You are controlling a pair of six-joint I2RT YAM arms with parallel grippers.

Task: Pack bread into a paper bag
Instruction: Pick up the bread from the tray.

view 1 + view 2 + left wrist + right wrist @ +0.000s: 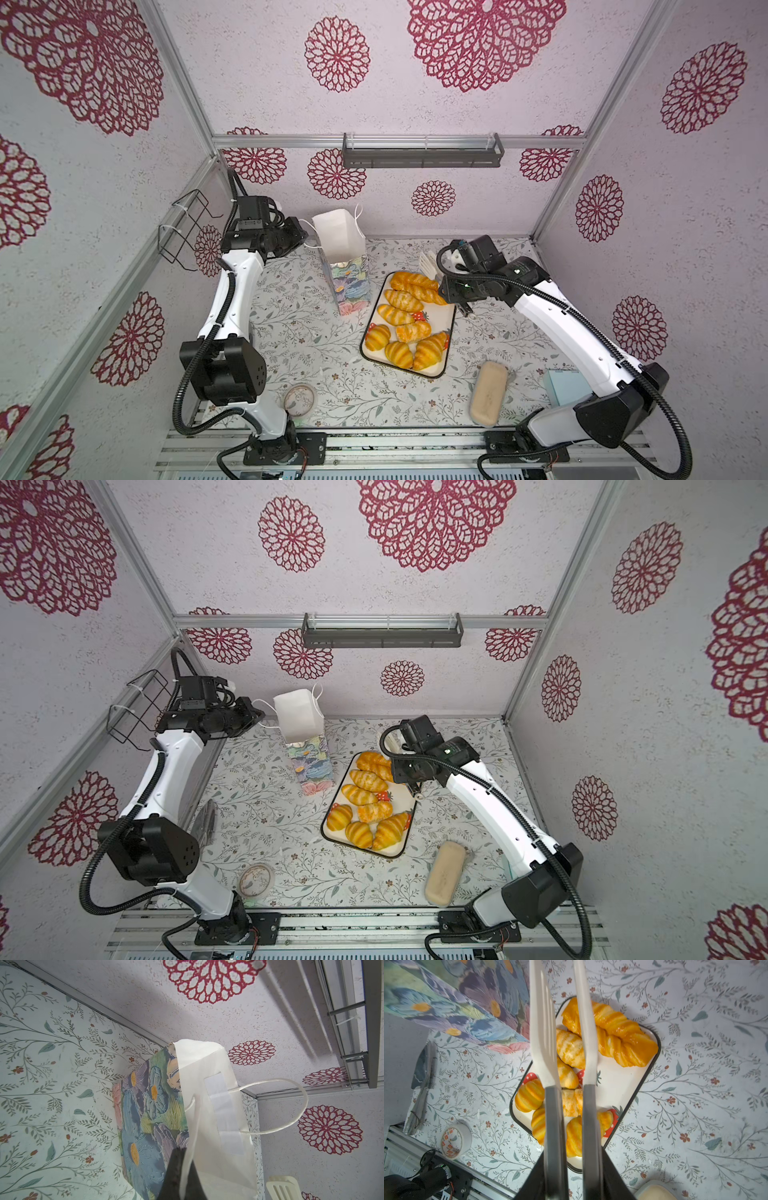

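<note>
A worktop covered in a pale cloth printed with leaves and small flowers is filling the booth in front of me. Toward the back, the tall narrow paper bag, painted with pastel flowers outside and plain white inside, is standing upright with its mouth gaping. Just beside it, a white rectangular tray with a dark rim and strawberry prints is carrying the bread: glossy golden-orange croissants, striped rolls and one long twisted loaf at the tray's far end. I cannot tell whether the bag is holding any pastry.

The step in hand looks like picking a pastry. To do it well, the white-bladed, grey-handled tongs should be coming down astride a single pastry. They should be squeezing only enough to lift the glazed crust without slipping, then clearing the bag's rim before letting go.

The right end effector is clamping the tongs by their handles, with the blades standing apart and empty above the tray. The left end effector is pressed together, pinching what looks like the bag's near white cord handle and apparently steadying the bag.
</note>
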